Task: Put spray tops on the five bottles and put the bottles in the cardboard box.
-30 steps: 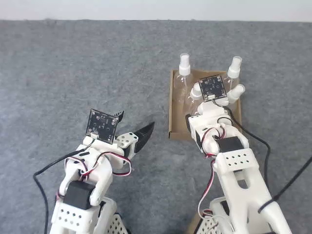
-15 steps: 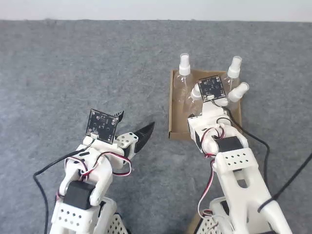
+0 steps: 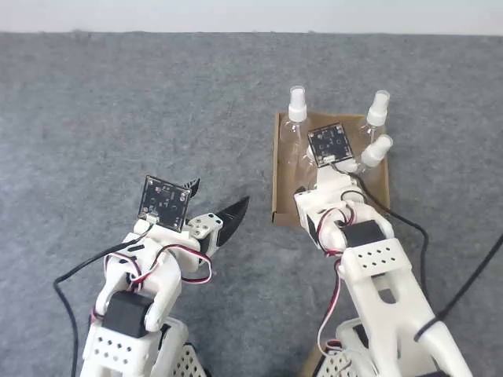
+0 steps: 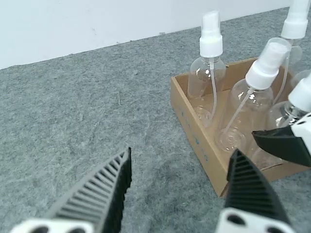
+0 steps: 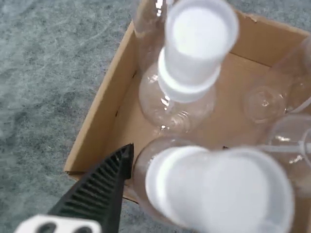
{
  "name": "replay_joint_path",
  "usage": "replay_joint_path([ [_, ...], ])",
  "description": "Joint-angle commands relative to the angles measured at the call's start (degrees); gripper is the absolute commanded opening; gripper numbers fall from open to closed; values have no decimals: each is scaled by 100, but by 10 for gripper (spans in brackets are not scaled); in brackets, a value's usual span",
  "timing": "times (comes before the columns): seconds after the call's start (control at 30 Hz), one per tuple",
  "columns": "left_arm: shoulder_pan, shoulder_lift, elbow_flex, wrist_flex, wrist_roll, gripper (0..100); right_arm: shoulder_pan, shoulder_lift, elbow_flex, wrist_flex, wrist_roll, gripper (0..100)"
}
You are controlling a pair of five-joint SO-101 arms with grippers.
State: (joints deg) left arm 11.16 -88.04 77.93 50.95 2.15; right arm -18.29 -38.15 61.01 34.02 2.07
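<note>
The cardboard box (image 3: 277,169) holds several clear bottles with white spray tops, such as the far left one (image 3: 297,102) and the far right one (image 3: 378,106). My right gripper (image 5: 184,162) hangs over the box's near left part, part open around a bottle (image 5: 218,189) whose cap rises close to the wrist camera. Its black finger (image 4: 282,143) lies against that bottle's body. Just beyond stands another capped bottle (image 5: 199,39). My left gripper (image 3: 214,199) stays open and holds nothing, well above the mat to the left of the box (image 4: 194,136).
Grey felt mat (image 3: 141,94) covers the table, bare to the left and behind the box. A white wall edge runs along the back. A bottle (image 3: 376,149) at the box's right side leans. Cables trail from both arms at the front.
My right arm has shifted a little to the left over the box. The leaning right-hand bottle's top moved slightly left too. The left arm has not moved.
</note>
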Motion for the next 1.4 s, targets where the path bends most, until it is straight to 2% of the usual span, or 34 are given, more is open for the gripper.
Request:
replay_joint_path([
  [0.0,-18,-79,-75,-132,18,294,-22,-48,-686,400,9,217],
  [0.23,-18,-79,-75,-132,18,294,-22,-57,-1415,840,0,217],
  [1.13,-26,-79,-66,-132,9,294,-13,-57,-5037,3776,9,217],
  [1.37,-88,-79,-84,-132,9,294,-13,-664,-5301,4505,9,217],
])
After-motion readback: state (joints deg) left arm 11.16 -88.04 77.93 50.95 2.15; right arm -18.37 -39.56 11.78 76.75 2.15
